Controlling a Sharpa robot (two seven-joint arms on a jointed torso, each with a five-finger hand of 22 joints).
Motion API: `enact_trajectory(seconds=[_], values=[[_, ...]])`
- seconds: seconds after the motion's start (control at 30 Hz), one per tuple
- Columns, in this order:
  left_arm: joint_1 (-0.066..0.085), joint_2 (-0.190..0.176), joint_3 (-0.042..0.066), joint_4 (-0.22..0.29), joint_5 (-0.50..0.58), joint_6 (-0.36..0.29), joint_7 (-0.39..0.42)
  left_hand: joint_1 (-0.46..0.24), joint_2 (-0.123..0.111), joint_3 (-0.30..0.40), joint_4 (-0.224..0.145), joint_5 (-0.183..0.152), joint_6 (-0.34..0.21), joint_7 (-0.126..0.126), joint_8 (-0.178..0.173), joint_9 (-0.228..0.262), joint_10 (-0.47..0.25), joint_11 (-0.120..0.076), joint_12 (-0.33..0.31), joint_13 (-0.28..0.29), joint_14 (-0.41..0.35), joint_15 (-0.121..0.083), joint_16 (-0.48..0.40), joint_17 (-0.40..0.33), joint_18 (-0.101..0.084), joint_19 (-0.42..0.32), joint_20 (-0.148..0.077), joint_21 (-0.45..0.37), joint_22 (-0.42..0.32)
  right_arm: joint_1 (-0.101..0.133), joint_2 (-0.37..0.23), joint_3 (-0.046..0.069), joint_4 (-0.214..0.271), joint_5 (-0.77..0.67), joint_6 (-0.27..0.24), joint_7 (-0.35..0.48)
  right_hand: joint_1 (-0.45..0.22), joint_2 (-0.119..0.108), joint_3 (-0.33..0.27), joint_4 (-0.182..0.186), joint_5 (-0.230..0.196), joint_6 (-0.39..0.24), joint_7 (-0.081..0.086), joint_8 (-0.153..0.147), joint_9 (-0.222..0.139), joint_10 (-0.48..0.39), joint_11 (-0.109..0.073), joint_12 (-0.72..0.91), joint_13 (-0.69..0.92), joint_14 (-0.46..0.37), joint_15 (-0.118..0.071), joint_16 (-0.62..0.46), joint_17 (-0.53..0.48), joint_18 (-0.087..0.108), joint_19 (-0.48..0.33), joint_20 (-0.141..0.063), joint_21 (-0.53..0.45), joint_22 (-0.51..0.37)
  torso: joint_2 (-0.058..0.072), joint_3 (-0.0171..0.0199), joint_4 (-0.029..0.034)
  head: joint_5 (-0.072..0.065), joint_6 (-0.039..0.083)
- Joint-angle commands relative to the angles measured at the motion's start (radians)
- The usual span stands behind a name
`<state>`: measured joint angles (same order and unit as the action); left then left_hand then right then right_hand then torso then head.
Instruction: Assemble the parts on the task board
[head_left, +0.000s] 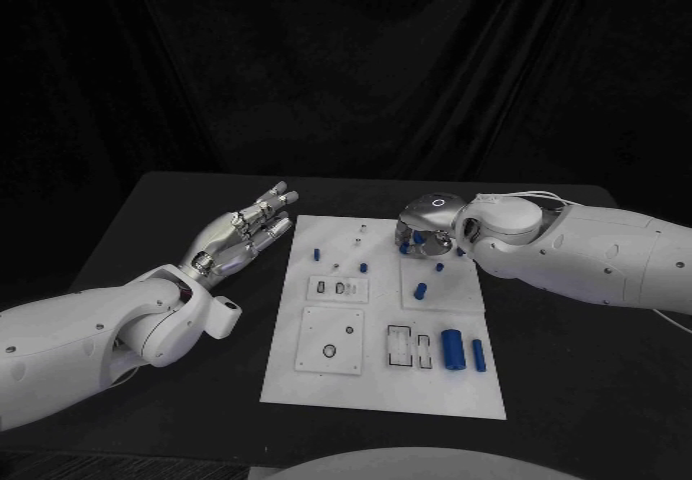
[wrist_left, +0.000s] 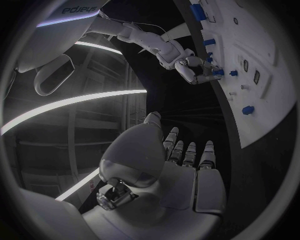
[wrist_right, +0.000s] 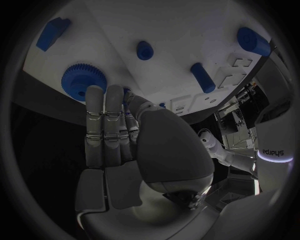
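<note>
Maker's wordmark on the robot's body

The word "sharpa" can be read, upside down, in dark letters on the white robot body seen at the edge of the right wrist view. In the left wrist view the same wordmark stands upside down on the robot's body (wrist_left: 78, 12), only partly legible. No text can be read on the task board (head_left: 382, 330) or the bench (head_left: 577, 380).

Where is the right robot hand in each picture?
Head view: right robot hand over the task board's far end.
Left wrist view: same hand beyond the left robot hand, at the board's edge.
Right wrist view: hand mid-picture, fingers toward the board.
Shared landmark: the board.
</note>
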<state>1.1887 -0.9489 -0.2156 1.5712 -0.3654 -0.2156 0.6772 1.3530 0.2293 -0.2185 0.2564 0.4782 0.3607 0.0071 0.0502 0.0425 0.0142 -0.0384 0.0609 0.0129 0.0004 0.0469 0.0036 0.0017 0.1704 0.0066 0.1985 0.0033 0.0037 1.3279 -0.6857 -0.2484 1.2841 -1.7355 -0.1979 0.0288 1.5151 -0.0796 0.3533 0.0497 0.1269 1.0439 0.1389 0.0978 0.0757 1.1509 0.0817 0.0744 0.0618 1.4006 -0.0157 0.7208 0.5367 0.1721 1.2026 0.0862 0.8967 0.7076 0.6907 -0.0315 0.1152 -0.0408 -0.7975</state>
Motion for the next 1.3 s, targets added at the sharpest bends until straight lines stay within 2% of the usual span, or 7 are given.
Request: enact_trajectory(seconds=[0.03, 0.43, 0.63, 0.7, 0.83, 0.93, 1.3], values=[[0.003, 0.002, 0.001, 0.001, -0.001, 0.019, 0.041, 0.012, 0.000, 0.002, -0.006, 0.007, 0.008, 0.007, 0.002, 0.000, 0.002, 0.012, 0.000, 0.001, 0.000, 0.011, -0.004, -0.002, 0.009, 0.001, 0.012, 0.003, 0.001, -0.003, 0.001, 0.001, -0.005, -0.008, -0.028, 0.011, 0.013, -0.004, 0.011, 0.000, -0.010, 0.018, -0.002, 0.008, 0.003, 0.021, -0.004, 0.002, 0.002, 0.003, 0.003, 0.000, 0.001, -0.005, -0.005, 0.006, 0.004, 0.005, 0.000, 0.0010, -0.0003, 0.001, -0.001], [0.003, -0.002, 0.001, 0.002, -0.001, 0.023, 0.037, 0.019, 0.003, 0.007, -0.010, 0.025, 0.023, 0.017, 0.008, 0.002, 0.004, 0.023, 0.002, 0.002, 0.000, 0.013, -0.004, -0.002, 0.009, 0.002, 0.016, 0.004, 0.002, -0.002, -0.015, 0.001, 0.012, -0.008, -0.080, 0.022, 0.006, -0.004, 0.016, 0.002, -0.020, 0.088, -0.012, 0.029, 0.014, 0.094, -0.019, 0.004, 0.003, 0.017, -0.006, -0.003, 0.001, -0.010, 0.008, -0.001, 0.034, 0.052, -0.001, 0.0001, 0.0013, 0.006, 0.003], [0.003, -0.007, 0.001, 0.005, -0.001, 0.017, 0.035, 0.019, 0.001, 0.005, -0.010, 0.024, -0.030, 0.011, -0.004, -0.004, 0.003, 0.018, 0.000, 0.001, 0.000, 0.010, -0.004, -0.002, 0.009, 0.002, 0.017, 0.003, 0.001, 0.028, -0.026, 0.001, 0.046, 0.018, -0.088, 0.004, -0.012, -0.008, 0.008, 0.013, -0.026, 0.096, -0.015, 0.029, 0.015, 0.103, -0.021, -0.001, 0.002, 0.020, -0.007, -0.006, 0.000, -0.011, 0.011, -0.002, 0.037, 0.060, -0.002, -0.0003, 0.0017, 0.011, 0.005], [0.003, -0.010, 0.001, 0.006, -0.001, 0.013, 0.033, 0.017, 0.000, 0.002, -0.006, 0.021, -0.184, -0.049, -0.028, -0.019, 0.001, 0.018, -0.004, 0.001, 0.000, 0.012, -0.004, -0.002, 0.009, 0.001, 0.019, 0.003, 0.001, 0.047, -0.026, 0.001, 0.060, 0.037, -0.089, -0.004, -0.015, -0.009, 0.007, 0.015, -0.027, 0.094, -0.016, 0.026, 0.014, 0.102, -0.021, -0.004, 0.001, 0.020, -0.007, -0.006, 0.000, -0.011, 0.011, -0.002, 0.036, 0.059, -0.002, -0.0001, 0.0008, 0.014, 0.006], [0.003, -0.011, 0.001, 0.006, -0.001, 0.008, 0.032, 0.016, -0.001, 0.000, -0.002, 0.018, -0.253, -0.090, -0.035, -0.026, 0.001, 0.033, -0.005, 0.001, 0.000, 0.015, -0.004, -0.002, 0.009, 0.001, 0.022, 0.003, 0.001, 0.068, -0.018, 0.002, 0.066, 0.051, -0.089, -0.011, -0.015, -0.009, 0.007, 0.015, -0.027, 0.094, -0.016, 0.026, 0.014, 0.102, -0.021, -0.004, 0.001, 0.020, -0.007, -0.006, 0.000, -0.011, 0.011, -0.002, 0.036, 0.059, -0.002, 0.0001, 0.0018, 0.014, 0.009], [0.003, -0.011, 0.001, 0.006, -0.001, 0.006, 0.032, 0.016, -0.001, -0.001, 0.000, 0.018, -0.275, -0.094, -0.037, -0.028, 0.003, 0.010, -0.005, 0.001, 0.000, 0.019, -0.004, -0.002, 0.009, 0.002, 0.022, 0.003, 0.001, 0.077, -0.003, 0.002, 0.060, 0.056, -0.088, -0.011, -0.016, -0.009, 0.007, 0.015, -0.027, 0.094, -0.016, 0.026, 0.014, 0.102, -0.021, -0.004, 0.001, 0.020, -0.007, -0.006, 0.000, -0.011, 0.012, -0.002, 0.038, 0.062, -0.002, -0.0003, 0.0038, 0.011, 0.011], [0.003, -0.007, 0.001, 0.003, -0.001, 0.007, 0.030, 0.018, 0.000, -0.001, 0.001, 0.019, -0.311, -0.143, -0.041, -0.033, 0.004, 0.022, -0.009, 0.000, 0.000, 0.022, -0.004, -0.002, 0.009, 0.002, 0.025, 0.003, 0.001, 0.084, 0.077, 0.002, -0.007, 0.062, -0.076, 0.000, -0.015, -0.011, 0.008, 0.015, -0.023, 0.089, -0.015, 0.020, 0.012, 0.098, -0.020, -0.010, 0.000, 0.022, -0.007, -0.007, 0.000, -0.013, 0.014, -0.003, 0.041, 0.068, -0.002, -0.0019, 0.0028, 0.011, 0.011]])
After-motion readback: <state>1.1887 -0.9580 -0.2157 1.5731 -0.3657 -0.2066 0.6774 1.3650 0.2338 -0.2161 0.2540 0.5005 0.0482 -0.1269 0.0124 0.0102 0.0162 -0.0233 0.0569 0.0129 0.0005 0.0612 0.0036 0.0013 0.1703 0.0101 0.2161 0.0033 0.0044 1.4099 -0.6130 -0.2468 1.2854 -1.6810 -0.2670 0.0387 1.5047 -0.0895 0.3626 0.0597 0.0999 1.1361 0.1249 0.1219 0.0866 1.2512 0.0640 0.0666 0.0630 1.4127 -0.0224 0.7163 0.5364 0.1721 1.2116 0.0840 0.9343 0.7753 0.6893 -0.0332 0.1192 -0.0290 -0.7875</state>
